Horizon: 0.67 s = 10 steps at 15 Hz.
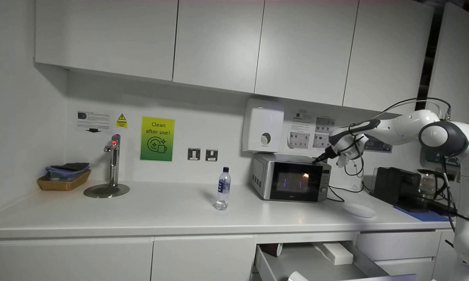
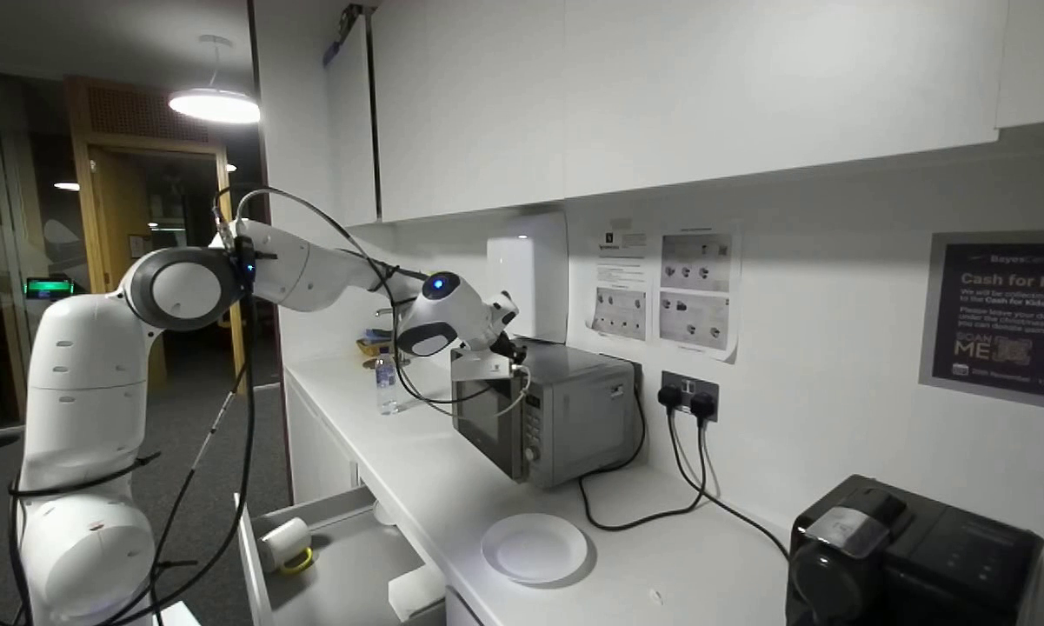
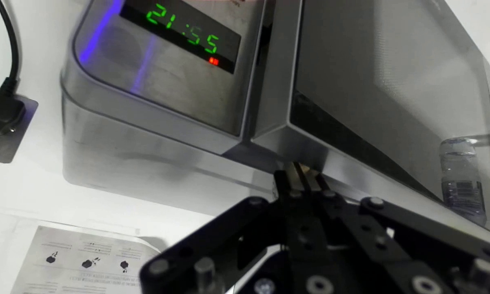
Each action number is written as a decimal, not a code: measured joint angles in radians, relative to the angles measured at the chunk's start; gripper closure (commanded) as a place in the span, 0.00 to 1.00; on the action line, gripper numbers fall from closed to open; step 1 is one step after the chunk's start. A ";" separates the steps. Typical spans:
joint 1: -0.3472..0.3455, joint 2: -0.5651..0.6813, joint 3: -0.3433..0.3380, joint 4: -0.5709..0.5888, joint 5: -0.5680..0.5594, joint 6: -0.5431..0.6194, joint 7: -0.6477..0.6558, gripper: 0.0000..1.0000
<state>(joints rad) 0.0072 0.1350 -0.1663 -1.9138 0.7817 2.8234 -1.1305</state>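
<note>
A silver microwave [image 1: 296,181] with a dark glass door stands against the back wall; its window glows from inside. In the wrist view the door [image 3: 293,136] stands slightly proud of the microwave body [image 3: 155,106], with a narrow gap between them. My gripper [image 3: 298,171] is shut with nothing visible between its fingers. Its tips are at the top edge of that gap, where a warm light shows; whether they touch the door is hidden. In both exterior views the gripper [image 1: 315,160] points down at the microwave's top front edge, near the control-panel side.
A water bottle [image 1: 223,191] stands on the counter left of the microwave. A white plate [image 2: 535,548] lies near the counter edge, with a coffee machine [image 2: 913,556] beyond. Below, an open drawer [image 2: 256,556] holds mugs and a white box [image 2: 417,591]. A dispenser [image 1: 263,127] hangs above.
</note>
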 measured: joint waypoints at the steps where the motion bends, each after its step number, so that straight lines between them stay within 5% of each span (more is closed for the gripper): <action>1: 0.000 0.000 -0.001 -0.001 -0.017 -0.001 0.022 1.00; 10: 0.003 -0.005 -0.015 -0.019 -0.173 -0.035 0.189 1.00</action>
<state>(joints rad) 0.0105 0.1297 -0.1810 -1.9324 0.6084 2.7885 -0.9412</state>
